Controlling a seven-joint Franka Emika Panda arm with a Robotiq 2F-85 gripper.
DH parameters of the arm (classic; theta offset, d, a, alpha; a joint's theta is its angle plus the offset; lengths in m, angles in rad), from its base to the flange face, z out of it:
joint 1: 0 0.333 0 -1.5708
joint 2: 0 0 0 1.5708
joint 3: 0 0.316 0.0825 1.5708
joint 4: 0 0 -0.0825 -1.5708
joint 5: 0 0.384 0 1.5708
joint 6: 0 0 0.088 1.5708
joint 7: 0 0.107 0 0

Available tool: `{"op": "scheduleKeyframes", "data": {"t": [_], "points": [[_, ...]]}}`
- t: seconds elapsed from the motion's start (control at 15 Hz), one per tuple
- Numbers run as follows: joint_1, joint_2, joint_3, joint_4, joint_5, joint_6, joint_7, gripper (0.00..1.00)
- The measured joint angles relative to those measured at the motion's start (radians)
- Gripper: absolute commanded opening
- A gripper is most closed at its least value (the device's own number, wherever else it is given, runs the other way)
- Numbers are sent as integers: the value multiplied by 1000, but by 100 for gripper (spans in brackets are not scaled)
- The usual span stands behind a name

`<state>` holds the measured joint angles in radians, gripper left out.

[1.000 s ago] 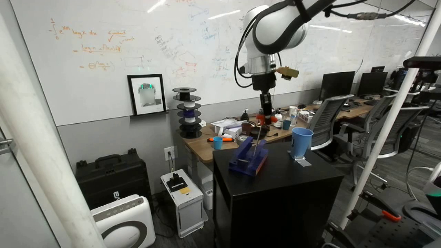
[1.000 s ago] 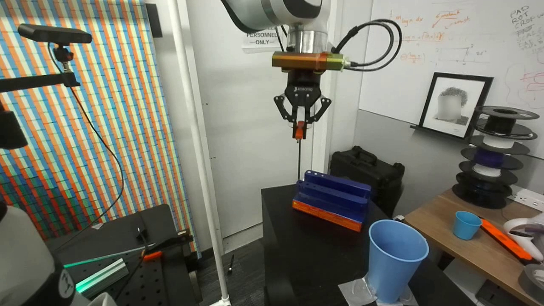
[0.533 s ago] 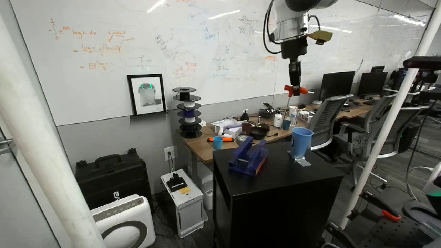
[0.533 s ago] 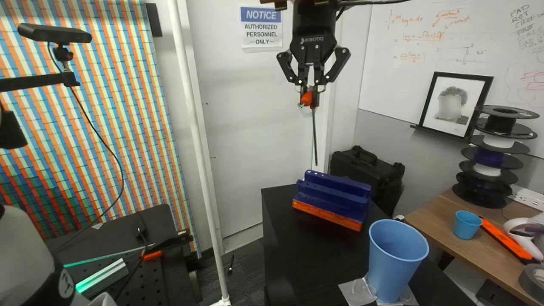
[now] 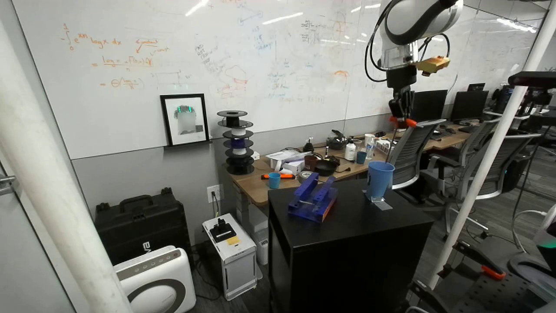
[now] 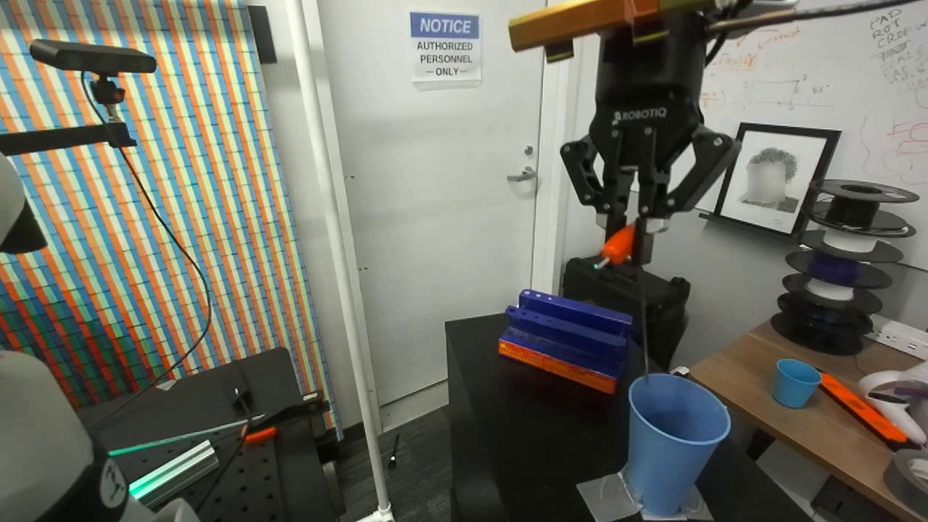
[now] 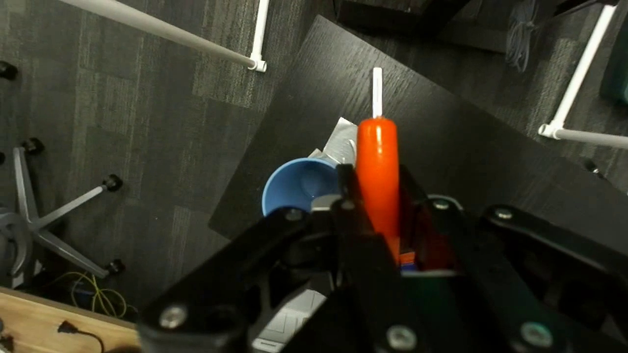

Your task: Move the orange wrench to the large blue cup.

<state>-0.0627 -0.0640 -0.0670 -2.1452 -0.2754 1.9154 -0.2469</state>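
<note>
The orange wrench has an orange T-shaped handle [image 6: 618,245] and a long thin dark shaft. My gripper [image 5: 402,121] is shut on the handle, which also shows in the wrist view [image 7: 378,162], pointing away from the jaws. The shaft hangs down, slightly tilted. The large blue cup [image 6: 674,457] stands upright on the black cabinet, held by clear tape; it also shows in an exterior view [image 5: 379,180]. In both exterior views the shaft's tip appears at the cup's rim; I cannot tell if it is above or behind it. In the wrist view the cup [image 7: 289,184] lies below, left of the handle.
A dark-blue rack [image 6: 565,344] with an orange front stands on the black cabinet [image 5: 343,230] beside the cup. A wooden desk [image 6: 768,420] with a small blue cup [image 6: 796,384] is nearby. A white pole [image 5: 473,174] stands at the side.
My gripper has lifted the wrench up out of the dark-blue rack, then carried it across and lower to the large blue cup. The cup and rack have not moved.
</note>
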Motion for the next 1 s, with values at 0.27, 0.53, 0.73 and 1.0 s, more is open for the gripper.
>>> {"op": "scheduleKeyframes", "data": {"t": [0.27,0.53,0.73,1.0], "points": [[-9,88,-7,1,-10,105,67,13],[-9,174,-6,13,-4,153,85,13],[-9,216,-4,24,42,131,85,46],[-17,203,-8,46,112,38,85,69]]}}
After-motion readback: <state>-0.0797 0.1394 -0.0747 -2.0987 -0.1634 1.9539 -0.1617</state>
